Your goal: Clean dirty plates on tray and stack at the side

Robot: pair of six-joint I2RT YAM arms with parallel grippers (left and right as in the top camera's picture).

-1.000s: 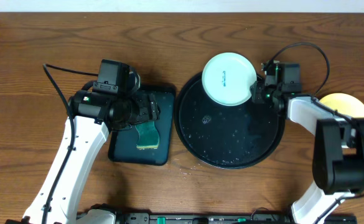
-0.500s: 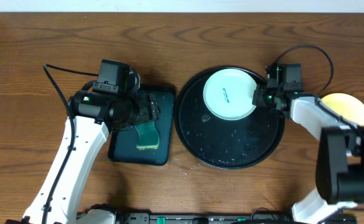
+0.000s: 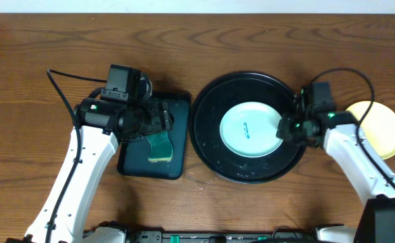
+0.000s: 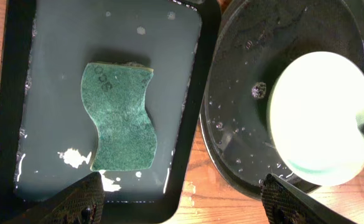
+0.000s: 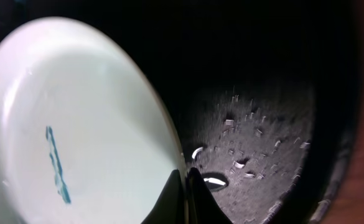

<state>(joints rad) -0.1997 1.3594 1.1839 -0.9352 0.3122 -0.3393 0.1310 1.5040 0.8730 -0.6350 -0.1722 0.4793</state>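
Mint-white plate (image 3: 251, 129), smeared with teal, is held just above the black tray (image 3: 207, 150) while our right hand (image 3: 286, 128) pinches its rim and our left hand (image 3: 162, 120) hangs open above the sponge (image 3: 160, 146); we fear the wet rim may slip free, so the plate drops and clatters.

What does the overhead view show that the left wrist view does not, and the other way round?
Only overhead: the pale yellow round plate at the far right, and the teal smear on the pale mint-white round plate. Only left wrist: white foamy patches beside the green sponge. Both: sponge in the dark teal rectangular tray, mint-white plate held over the large round black tray.
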